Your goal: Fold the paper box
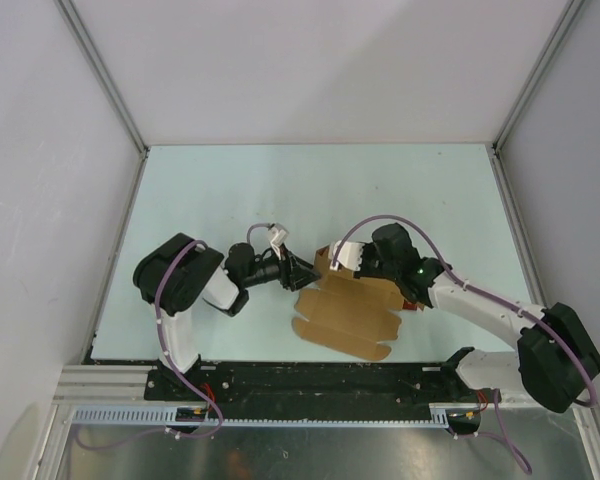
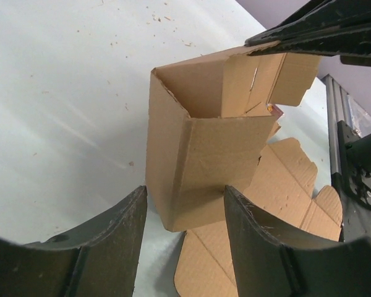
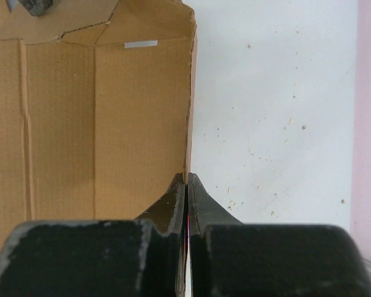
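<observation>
The right pincer [image 3: 187, 185] pinches the paper box [image 3: 111, 124] wall edge. The left pincer [image 2: 184, 193] sits around its corner; squeezing or not, I cannot tell.

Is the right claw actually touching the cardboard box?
Touching. The right wrist view shows the right gripper pinched shut on a thin edge of the box.
</observation>
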